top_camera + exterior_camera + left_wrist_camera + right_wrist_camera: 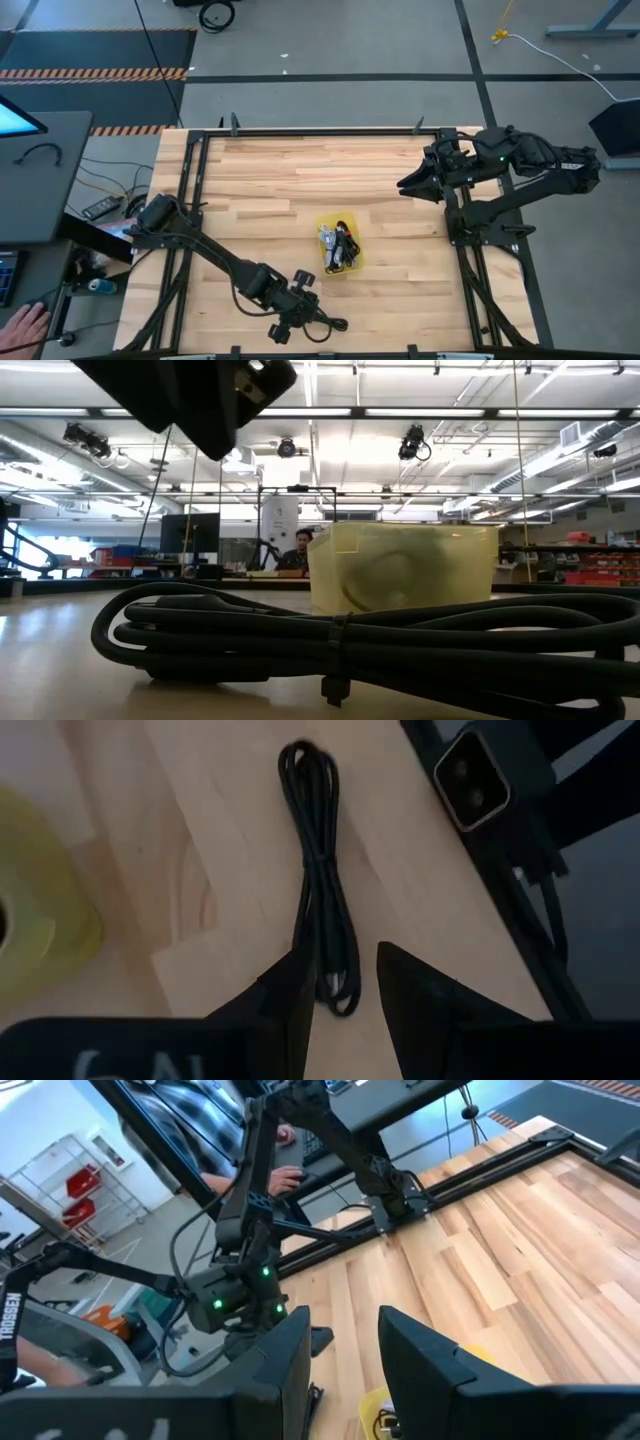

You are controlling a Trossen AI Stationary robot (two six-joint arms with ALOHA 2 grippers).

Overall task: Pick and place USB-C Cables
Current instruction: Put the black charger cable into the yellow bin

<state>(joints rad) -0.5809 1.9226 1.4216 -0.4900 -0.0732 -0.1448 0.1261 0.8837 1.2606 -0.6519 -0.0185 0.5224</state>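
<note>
A black bundled USB-C cable [318,870] lies flat on the wood near the table's front edge, also showing as the black cable [328,323] and, close up with its tie, as the cable [340,635]. My left gripper [342,960] hovers over the cable's near end, open, one finger on each side of it; I see no touch. A yellow bin [356,250] at mid-table holds several more cables, light and black. My right gripper [408,185] waits open, raised at the far right.
Black frame rails [190,190] run along the table's left and right sides. A small camera box [475,780] sits at the table's front edge beside the cable. The yellow bin [400,565] stands just behind the cable. A person [298,550] sits in the room beyond.
</note>
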